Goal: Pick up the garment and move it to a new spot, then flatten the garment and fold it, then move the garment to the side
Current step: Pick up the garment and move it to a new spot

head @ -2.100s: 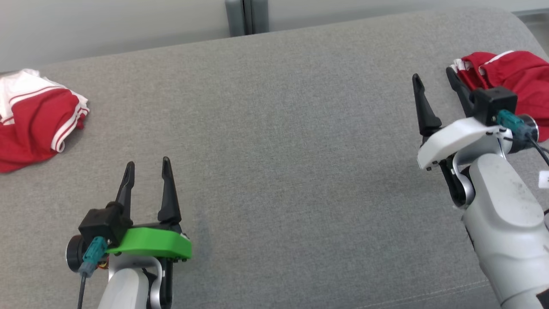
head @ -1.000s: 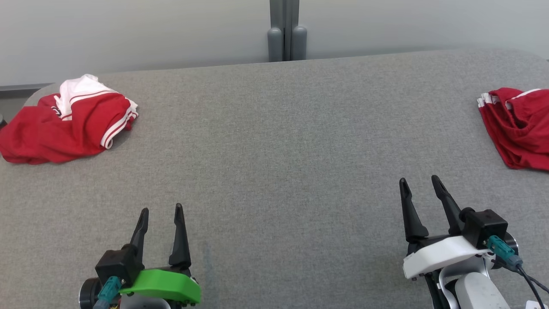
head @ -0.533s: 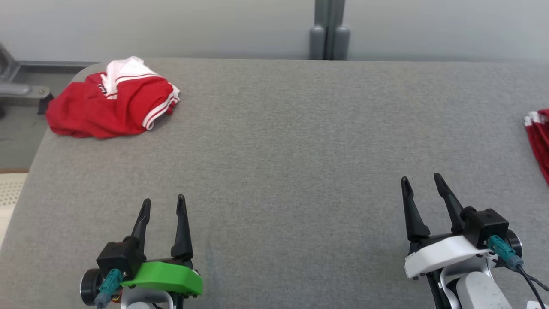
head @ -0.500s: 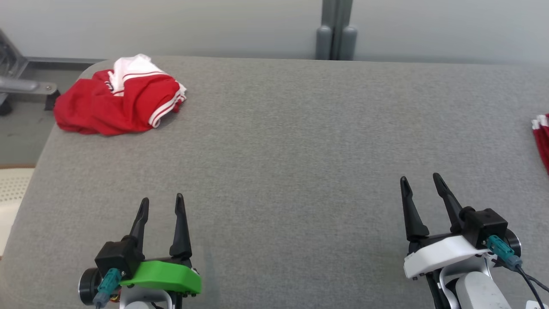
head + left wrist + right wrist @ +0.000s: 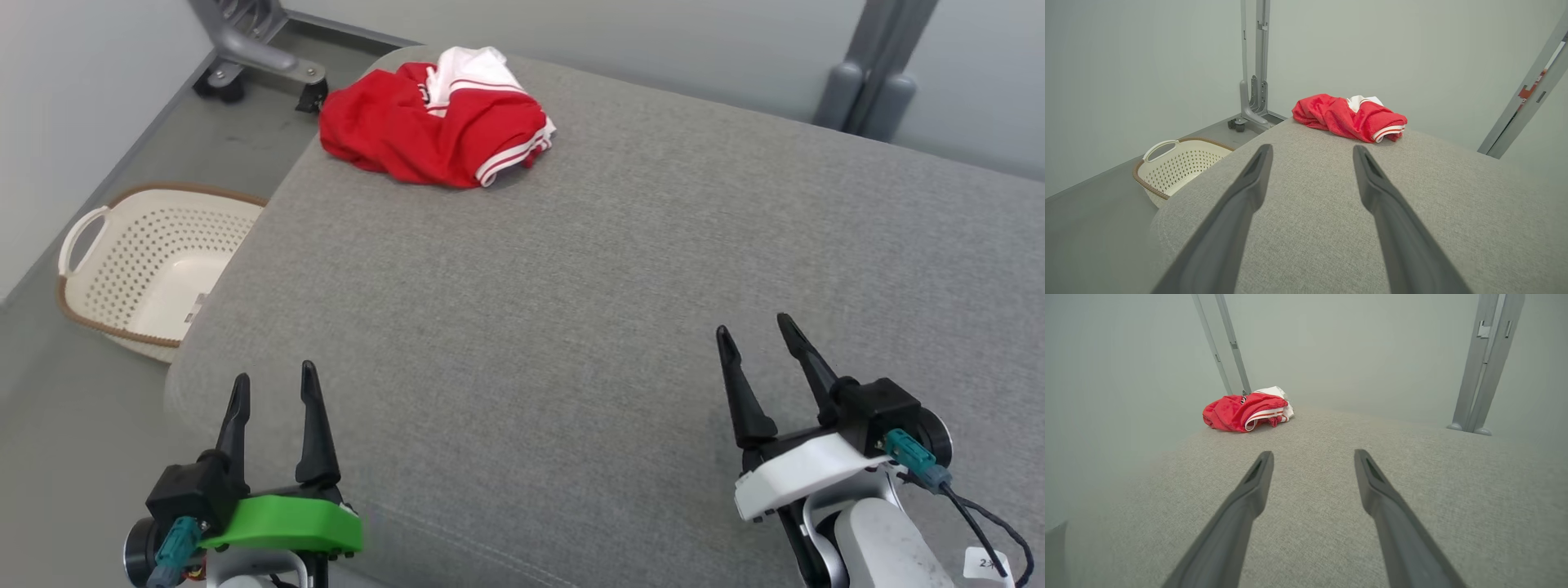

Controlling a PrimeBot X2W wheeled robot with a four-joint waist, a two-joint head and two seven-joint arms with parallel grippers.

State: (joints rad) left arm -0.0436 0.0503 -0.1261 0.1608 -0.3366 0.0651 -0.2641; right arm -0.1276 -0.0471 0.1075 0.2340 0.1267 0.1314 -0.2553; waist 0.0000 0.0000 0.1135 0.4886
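In the head view, your left gripper (image 5: 274, 371) sits at the lower left over the near edge of the grey fabric-covered desk (image 5: 571, 310); its jaws stand spread apart with nothing between them. Your right gripper (image 5: 753, 323) sits at the lower right above the desk; its jaws are likewise parted and empty. The garment (image 5: 433, 135), red with white stripes and a white part on top, lies crumpled at the far left corner of the desk, well apart from both grippers. A cream perforated basket (image 5: 175, 190) with a brown rim stands on the floor just beside the desk's left edge; a grey wheeled stand (image 5: 245, 49) rests on the floor beyond that corner; a grey post (image 5: 869, 77) rises behind the far edge.

In the left wrist view, you see the two dark fingers (image 5: 1241, 212) wide apart over bare fabric, gripping nothing; the garment (image 5: 1349, 118) lies ahead of them at the far end of the desk, a little to the right of the gap. The basket (image 5: 1180, 163) is on the floor to the left.

In the right wrist view, the fingers (image 5: 1392, 522) are again spread and hold nothing; the garment (image 5: 1245, 410) lies far ahead and to the left, near the desk's far edge; two grey uprights (image 5: 1486, 363) stand against the wall to the right.
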